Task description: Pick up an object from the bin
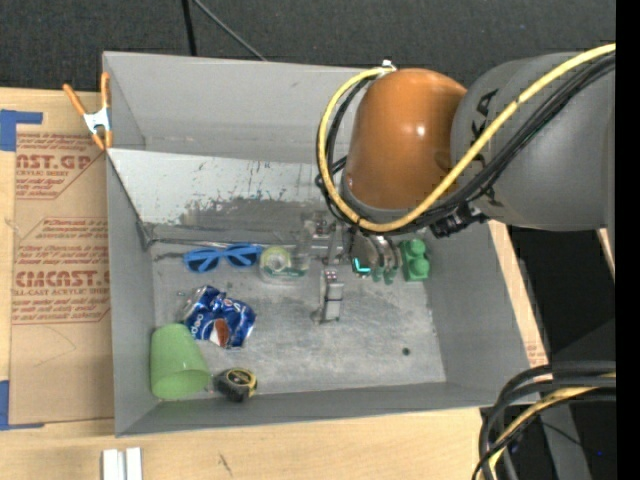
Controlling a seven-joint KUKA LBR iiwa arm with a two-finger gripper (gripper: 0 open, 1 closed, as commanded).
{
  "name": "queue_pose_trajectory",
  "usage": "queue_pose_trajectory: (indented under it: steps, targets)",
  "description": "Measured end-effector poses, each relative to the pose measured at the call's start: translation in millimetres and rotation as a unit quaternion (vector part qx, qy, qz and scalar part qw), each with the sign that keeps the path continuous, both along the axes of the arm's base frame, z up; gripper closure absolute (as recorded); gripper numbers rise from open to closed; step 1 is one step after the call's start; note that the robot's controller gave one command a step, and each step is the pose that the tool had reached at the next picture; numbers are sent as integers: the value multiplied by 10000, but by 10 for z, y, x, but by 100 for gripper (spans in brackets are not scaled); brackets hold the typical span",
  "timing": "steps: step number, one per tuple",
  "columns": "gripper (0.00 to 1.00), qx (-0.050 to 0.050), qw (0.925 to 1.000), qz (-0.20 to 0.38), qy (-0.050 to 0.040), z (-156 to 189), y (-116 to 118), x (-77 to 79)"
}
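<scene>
Hanging low over the middle of the bin (130,218) floor, the claw (328,294) has nothing visibly in its grip; how far open it is I cannot tell. Nearest are a pale green ring (278,261) just to its left and a green block (415,261) on the other side. Nothing is lifted yet, so the whole pick remains. The crumpled blue, red and white packet (222,318) bears no readable print.
</scene>
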State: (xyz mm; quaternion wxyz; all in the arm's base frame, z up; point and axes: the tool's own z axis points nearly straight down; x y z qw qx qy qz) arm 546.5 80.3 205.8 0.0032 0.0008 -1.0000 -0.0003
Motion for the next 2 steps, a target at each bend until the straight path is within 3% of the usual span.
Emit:
queue_pose_trajectory:
  steps: [1,2]
  targets:
    - [0,4,9998,174,1,-1173,476,-9]
    - [0,12,9991,419,-39,-1374,1024,130]
